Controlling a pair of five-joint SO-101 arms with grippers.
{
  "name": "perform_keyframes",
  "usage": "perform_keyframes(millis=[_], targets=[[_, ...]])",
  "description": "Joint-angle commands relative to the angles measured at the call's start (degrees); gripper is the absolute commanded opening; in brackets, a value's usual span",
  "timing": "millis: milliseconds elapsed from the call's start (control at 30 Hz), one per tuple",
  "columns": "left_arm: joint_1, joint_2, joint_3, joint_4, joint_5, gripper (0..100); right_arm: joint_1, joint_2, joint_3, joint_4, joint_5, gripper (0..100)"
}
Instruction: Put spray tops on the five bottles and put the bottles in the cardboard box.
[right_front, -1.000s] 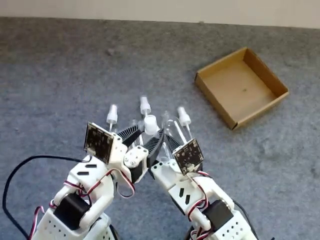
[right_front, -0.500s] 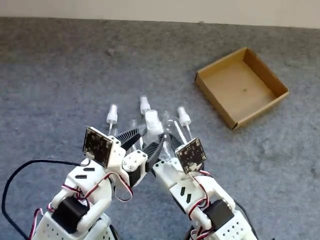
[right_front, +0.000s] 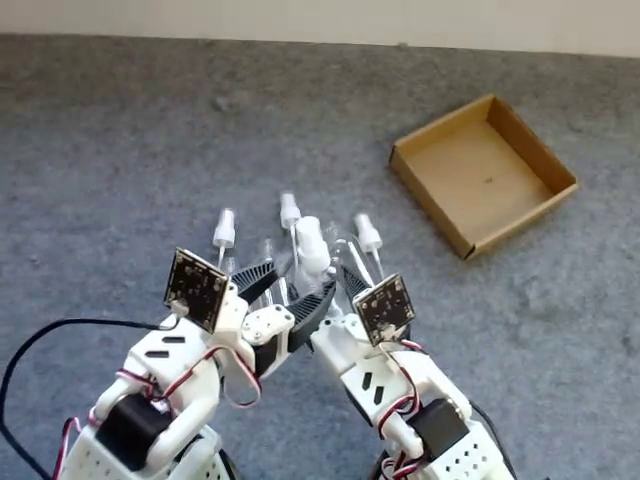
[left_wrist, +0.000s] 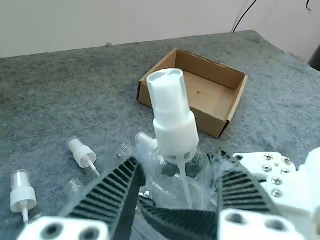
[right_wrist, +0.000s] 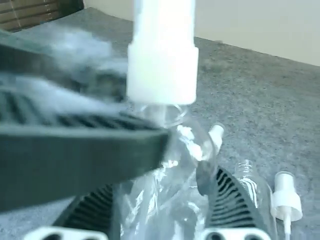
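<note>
Bottle (left_wrist: 167, 175), spray top (left_wrist: 172, 112) on, gripped by right gripper (right_wrist: 162, 195).

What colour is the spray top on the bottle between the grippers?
White. The spray top shows best in the left wrist view.

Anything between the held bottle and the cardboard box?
Nothing tall. One loose spray top lies on the carpet between the bottle and the cardboard box; a lifted carry should pass over it.
</note>
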Motion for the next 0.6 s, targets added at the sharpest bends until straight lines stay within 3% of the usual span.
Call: perform_keyframes(millis=[0,267,433,567], targets=[[-0.1,-0.3,-7.7,7.2,-0.6,20,2.2,-0.7,6.5,-0.3,0.0,8.7],[-0.1,-0.3,-14.1,17.1,-0.9,19,2.2,-0.7,6.5,-0.2,0.0,8.7],[-0.1,-0.3,-17.4,23.8,-1.0,0,2.2,-0.6,6.5,-0.2,0.0,8.7],[-0.1,-0.3,-18.1,24.9,-1.0,4,2.2,-0.5,6.5,-0.2,0.0,8.7]])
